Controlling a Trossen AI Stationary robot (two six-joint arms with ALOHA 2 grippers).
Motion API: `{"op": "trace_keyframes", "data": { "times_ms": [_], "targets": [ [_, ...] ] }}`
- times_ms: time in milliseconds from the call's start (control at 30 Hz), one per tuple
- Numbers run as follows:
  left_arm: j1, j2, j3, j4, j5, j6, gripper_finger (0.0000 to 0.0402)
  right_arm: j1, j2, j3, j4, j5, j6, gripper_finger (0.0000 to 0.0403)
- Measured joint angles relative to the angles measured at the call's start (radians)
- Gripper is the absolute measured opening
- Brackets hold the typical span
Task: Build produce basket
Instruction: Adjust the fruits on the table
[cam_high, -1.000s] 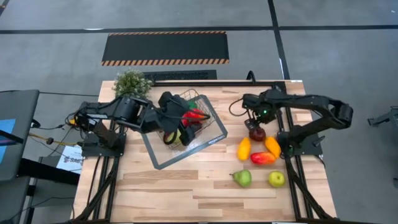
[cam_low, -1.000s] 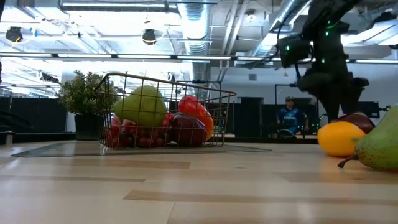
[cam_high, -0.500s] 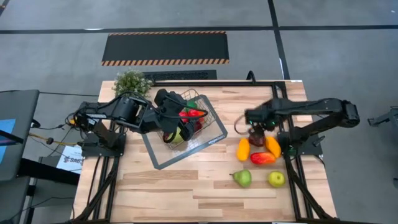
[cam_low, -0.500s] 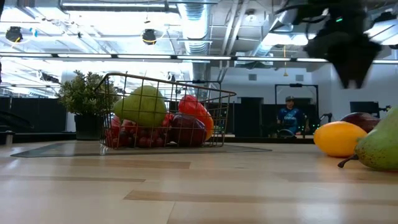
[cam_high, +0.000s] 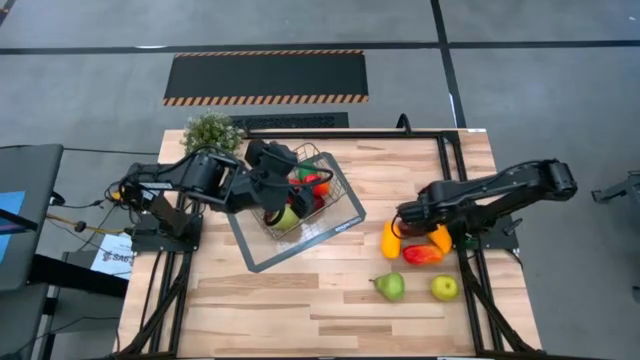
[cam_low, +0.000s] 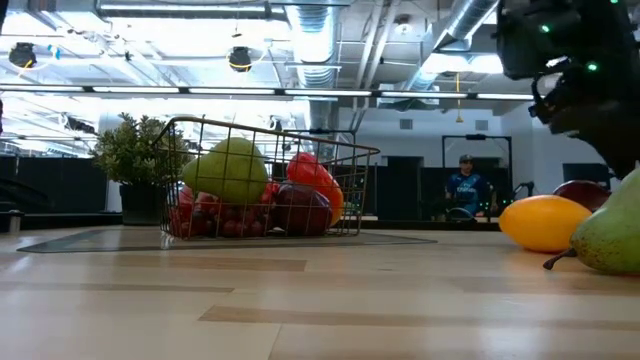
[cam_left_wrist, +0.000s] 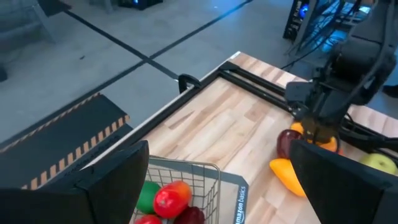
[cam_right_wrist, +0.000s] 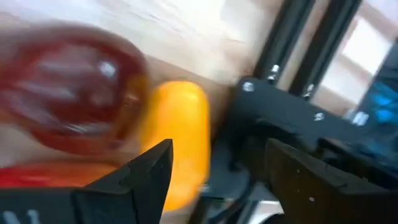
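The wire basket (cam_high: 345, 197) stands on its grey tray (cam_high: 262, 255) left of the table's centre, with a green pear (cam_low: 232, 170), red pieces and dark ones inside. My left gripper (cam_high: 290, 180) hovers open above the basket's far side. At the right lie a yellow fruit (cam_high: 392, 240), an orange fruit (cam_high: 438, 238), a red fruit (cam_high: 423, 254), a green pear (cam_high: 390, 287) and a green apple (cam_high: 444, 288). A dark red apple (cam_right_wrist: 68, 93) rests on the wood beside them. My right gripper (cam_high: 408, 226) hangs open over this cluster, pointing steeply down, next to the orange fruit (cam_right_wrist: 177, 137).
A potted plant (cam_high: 212, 132) stands at the far left corner. Black frame rails (cam_high: 440, 140) run along the far and right edges. Bare wood (cam_high: 300, 310) spreads across the near half. A person (cam_low: 465, 185) sits far back in the room.
My right gripper has swung toward the table's near edge, from beside the dark red apple to above the yellow and orange fruits, turning and tipping as it went. My left gripper has turned a little above the basket. The yellow fruit has moved slightly to the left.
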Motion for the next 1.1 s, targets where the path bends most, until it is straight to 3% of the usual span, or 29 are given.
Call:
{"op": "trace_keyframes", "data": {
  "times_ms": [133,233,533,1100],
  "targets": [
    [0.0,0.0,0.0,-0.002,-0.002,0.011,0.0373,-0.001,0.046,-0.004,-0.01,-0.002,0.0,0.025],
    [0.0,0.0,0.0,-0.002,-0.002,0.014,0.0373,0.0,0.07,-0.013,-0.017,-0.038,0.0,0.0208],
    [-0.004,0.0,0.0,-0.004,-0.001,0.014,0.0373,0.004,0.127,-0.028,0.022,-0.092,0.041,0.0017],
    [-0.003,0.0,0.0,-0.015,0.01,0.099,0.0373,-0.032,0.2,-0.073,0.145,-0.136,0.063,0.0008]
  ]
}}
